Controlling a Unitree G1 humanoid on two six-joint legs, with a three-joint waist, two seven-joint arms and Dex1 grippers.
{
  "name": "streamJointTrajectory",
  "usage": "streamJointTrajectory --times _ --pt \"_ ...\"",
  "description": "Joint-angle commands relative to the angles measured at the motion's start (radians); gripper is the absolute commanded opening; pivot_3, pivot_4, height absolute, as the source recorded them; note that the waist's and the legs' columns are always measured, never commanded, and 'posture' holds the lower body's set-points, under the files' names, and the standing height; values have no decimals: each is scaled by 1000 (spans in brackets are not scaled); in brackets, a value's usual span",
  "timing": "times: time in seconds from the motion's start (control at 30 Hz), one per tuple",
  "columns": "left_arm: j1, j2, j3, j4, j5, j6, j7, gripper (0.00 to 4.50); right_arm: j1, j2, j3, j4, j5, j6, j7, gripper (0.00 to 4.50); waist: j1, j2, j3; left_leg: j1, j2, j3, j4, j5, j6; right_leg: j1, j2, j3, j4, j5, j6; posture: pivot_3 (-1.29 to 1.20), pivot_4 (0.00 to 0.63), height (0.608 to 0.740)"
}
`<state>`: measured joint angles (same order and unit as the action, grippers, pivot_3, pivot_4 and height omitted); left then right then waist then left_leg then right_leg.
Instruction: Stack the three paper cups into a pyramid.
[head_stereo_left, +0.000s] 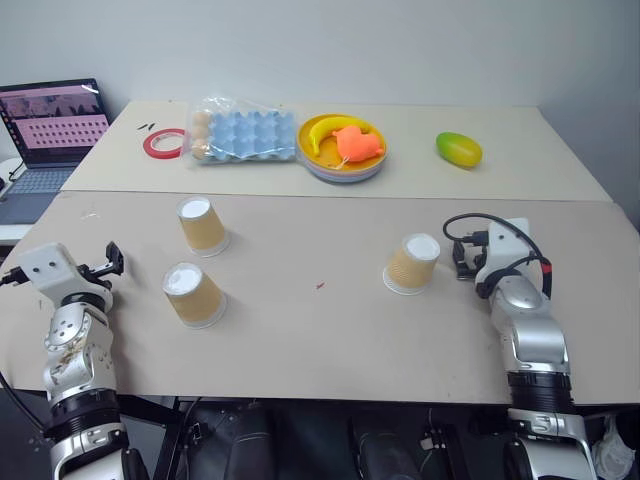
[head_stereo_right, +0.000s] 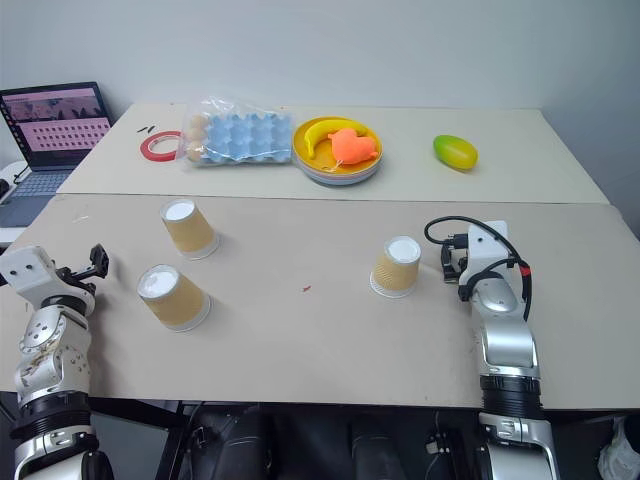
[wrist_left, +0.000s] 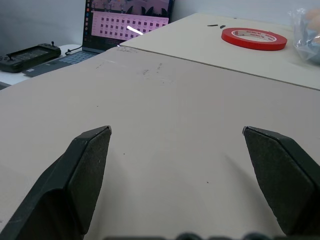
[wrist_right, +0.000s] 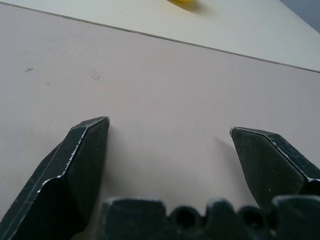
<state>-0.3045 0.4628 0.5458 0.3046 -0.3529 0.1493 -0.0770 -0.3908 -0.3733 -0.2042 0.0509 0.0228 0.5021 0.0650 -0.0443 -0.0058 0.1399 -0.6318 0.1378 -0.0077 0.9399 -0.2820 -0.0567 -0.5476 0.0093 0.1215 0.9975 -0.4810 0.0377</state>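
Three tan ribbed paper cups stand upside down on the beige table, white bottoms up. Two are at the left, one farther back and one nearer. The third stands alone right of the middle. No cup is stacked on another. My left gripper hovers low at the table's left edge, left of the nearer cup, open and empty. My right gripper is just right of the lone cup, open, with bare table between its fingers.
On the back table lie a red tape roll, a bagged blue egg tray, a yellow plate with a banana and an orange toy, and a mango. A laptop stands at the far left.
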Motion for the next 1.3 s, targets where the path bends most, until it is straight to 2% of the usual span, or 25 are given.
streamJointTrajectory --times 0.03,0.17,0.37,0.43,0.57,0.67,0.73,0.8,0.93,1.03,1.13,1.3 --pt "-20 6 -17 -34 14 -15 -5 4500 -32 -14 -75 10 20 15 -39 4470 0 0 0 0 0 0 0 0 0 0 0 0 0 0 0 0 150 641" --pt "-23 -4 -26 -36 -2 -12 -21 4500 -153 15 -237 -54 179 76 -77 4470 4 1 0 -2 0 0 0 0 0 -2 0 1 0 0 0 0 150 641" --pt "-18 -9 -31 -37 2 -11 -17 4500 -307 -3 -202 -269 480 235 151 4470 -19 2 0 -2 0 1 -3 0 1 -5 1 2 1 0 0 0 150 641" --pt "-18 -12 -36 -41 1 -9 -15 4500 -351 -44 -178 -359 619 317 255 4470 -19 2 0 -2 0 0 -3 0 1 -4 1 1 0 0 0 0 150 641" --pt "-20 -14 -47 -43 1 1 -19 4500 -383 -205 -122 -535 934 471 541 4470 -9 6 3 -3 0 1 -2 0 1 -2 0 1 -2 0 0 0 150 641" --pt "-20 -9 -50 -43 -1 5 -26 4500 -344 -328 -76 -625 1044 492 739 4470 3 5 3 0 0 -2 -2 0 1 2 0 -2 -4 0 0 0 150 641" --pt "-7 -1 -47 -58 -5 12 -37 4500 -317 -387 -27 -651 1045 477 818 4470 5 5 3 0 0 -3 -3 0 1 4 0 -4 -7 0 0 0 150 641" --pt "27 13 -42 -95 -12 27 -62 4500 -290 -427 41 -657 976 433 863 4470 3 5 3 1 0 -3 -3 0 1 5 0 -3 -8 1 1 0 150 641" --pt "182 60 -9 -239 -50 87 -158 4500 -258 -441 137 -632 858 348 896 4470 -13 4 3 1 0 -3 -4 0 1 3 0 -2 -8 1 1 0 150 641" --pt "492 161 59 -380 -86 110 -394 4500 -241 -423 188 -586 786 293 904 4470 -31 3 3 1 1 -2 -8 0 1 2 0 -1 -9 1 0 0 150 641" --pt "701 235 142 -443 -126 112 -566 4500 -232 -405 210 -540 750 255 922 4470 -35 2 4 5 1 -1 -15 0 1 2 0 -2 -11 -1 -4 0 150 641" --pt "881 319 172 -586 -152 98 -783 4500 -244 -366 265 -439 670 190 950 4470 -14 2 5 7 1 -1 -16 0 -1 -4 -1 -3 -11 -10 -7 0 150 641"
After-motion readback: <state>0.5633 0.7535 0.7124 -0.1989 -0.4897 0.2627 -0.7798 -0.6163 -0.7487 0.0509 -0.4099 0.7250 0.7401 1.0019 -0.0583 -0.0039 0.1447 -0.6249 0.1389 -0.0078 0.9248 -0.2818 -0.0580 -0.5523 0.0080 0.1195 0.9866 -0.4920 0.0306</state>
